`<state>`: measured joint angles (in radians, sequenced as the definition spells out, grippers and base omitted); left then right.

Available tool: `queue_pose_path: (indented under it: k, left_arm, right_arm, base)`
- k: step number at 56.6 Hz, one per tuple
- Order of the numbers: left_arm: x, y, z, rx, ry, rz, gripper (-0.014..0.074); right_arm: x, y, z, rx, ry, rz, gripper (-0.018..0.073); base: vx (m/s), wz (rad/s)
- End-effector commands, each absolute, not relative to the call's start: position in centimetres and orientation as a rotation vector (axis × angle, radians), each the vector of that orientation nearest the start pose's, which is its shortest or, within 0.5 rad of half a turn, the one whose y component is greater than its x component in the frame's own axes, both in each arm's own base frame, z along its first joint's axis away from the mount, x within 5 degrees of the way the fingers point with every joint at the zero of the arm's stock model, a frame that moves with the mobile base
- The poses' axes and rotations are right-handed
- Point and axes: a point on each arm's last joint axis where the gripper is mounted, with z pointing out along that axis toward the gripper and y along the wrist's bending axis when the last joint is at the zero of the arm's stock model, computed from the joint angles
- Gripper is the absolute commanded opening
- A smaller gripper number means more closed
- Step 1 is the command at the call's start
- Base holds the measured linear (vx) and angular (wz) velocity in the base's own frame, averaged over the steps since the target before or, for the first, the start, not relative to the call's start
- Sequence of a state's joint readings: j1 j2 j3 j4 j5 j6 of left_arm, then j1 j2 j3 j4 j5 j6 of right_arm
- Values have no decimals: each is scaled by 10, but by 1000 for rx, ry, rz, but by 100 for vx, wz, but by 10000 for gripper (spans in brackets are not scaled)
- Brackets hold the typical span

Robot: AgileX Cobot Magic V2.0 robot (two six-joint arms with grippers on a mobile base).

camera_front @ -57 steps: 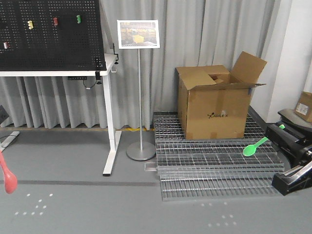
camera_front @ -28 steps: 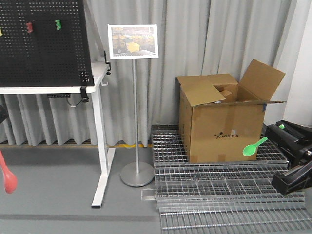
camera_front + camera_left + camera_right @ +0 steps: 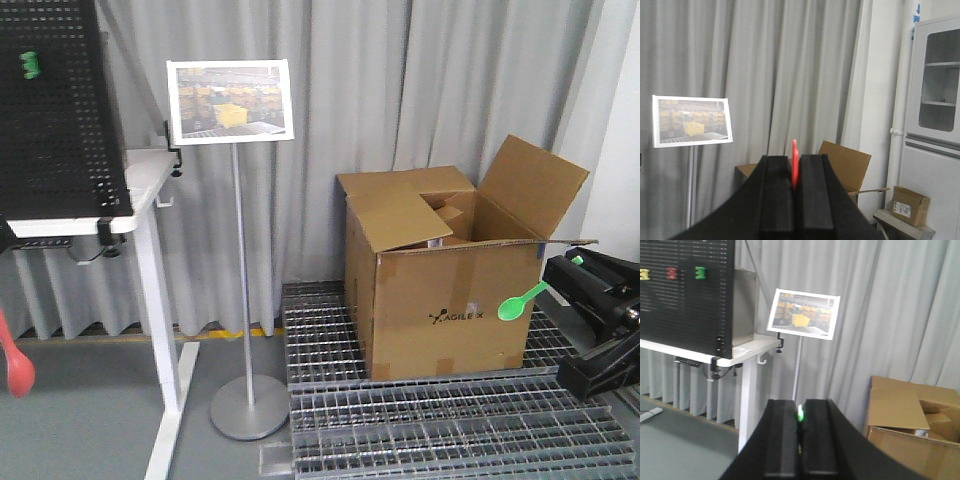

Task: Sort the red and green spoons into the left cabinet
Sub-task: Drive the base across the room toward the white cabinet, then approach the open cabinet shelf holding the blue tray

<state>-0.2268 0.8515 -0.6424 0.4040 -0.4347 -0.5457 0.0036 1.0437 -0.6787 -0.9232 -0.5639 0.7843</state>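
Grey curtains (image 3: pixel 400 100) hang behind both arms. We hold the thin red plastic spoon (image 3: pixel 795 160) edge-on, pinched between our left fingers (image 3: pixel 775 200). The short bright green plastic spoon (image 3: pixel 520 303) is pinched by its handle between our right fingers (image 3: pixel 782 440). Both look light, stiff and slick, so we judge a grip nearer the bowl steadier. Beyond stands an open brown cardboard box (image 3: pixel 440 290).

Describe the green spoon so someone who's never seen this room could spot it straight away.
Find the open cardboard box on the metal floor grating. In front of its lower right corner hangs the green spoon, handle clamped in the black right gripper. It is the only bright green thing down low; the red spoon is at the far left.
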Motion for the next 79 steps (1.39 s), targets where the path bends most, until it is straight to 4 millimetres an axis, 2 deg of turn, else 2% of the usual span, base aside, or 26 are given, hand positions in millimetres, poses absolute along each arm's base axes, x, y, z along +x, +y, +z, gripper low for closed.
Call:
queue_pose_path:
  k: [1,30,79]
  left_arm:
    - [168,-56,393,174,1193,-493,-6]
    - [168,-56,393,174,1192,-493,-6]
    - [168,-56,393,174,1193,-493,-6]
  right_arm:
    - [216,41,363,-393,1359,318,-8]
    - [216,41,363,-393,1359,318,-8]
    - [216,41,363,-393,1359,318,-8]
  base:
    - [40,-16]
    - [34,-31]
    - [21,-77]
